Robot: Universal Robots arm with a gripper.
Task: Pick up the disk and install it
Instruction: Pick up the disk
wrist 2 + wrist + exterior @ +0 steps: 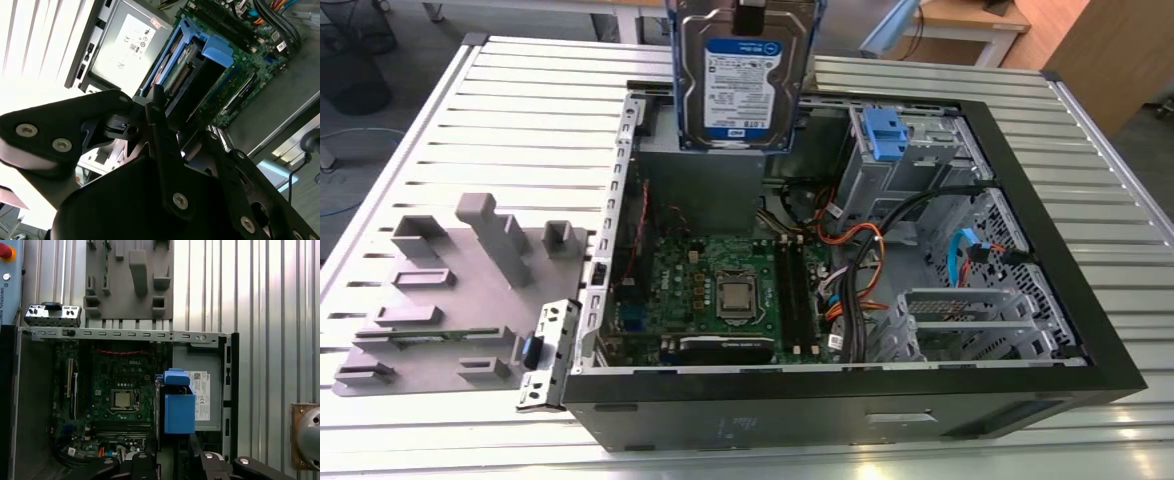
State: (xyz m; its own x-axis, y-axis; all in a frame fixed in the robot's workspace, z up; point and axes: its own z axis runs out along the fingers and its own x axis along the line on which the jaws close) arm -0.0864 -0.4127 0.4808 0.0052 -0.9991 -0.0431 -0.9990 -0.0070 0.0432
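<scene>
Silver disk (744,85) with blue rails, upright above open computer case

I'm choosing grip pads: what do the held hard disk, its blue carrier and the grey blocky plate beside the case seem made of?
Flat silver-grey disk: metal body, judging by dull-shiny edges; glossy label. Blue carrier: moulded plastic, even colour, soft sheen. Grey blocky plate: matte, probably plastic, though painted metal is possible.

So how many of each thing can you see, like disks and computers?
disk: 1
open computer case: 1
green motherboard: 1
blue bracket in the case: 1
grey plastic fixture on the table: 1
Total: 5
</scene>
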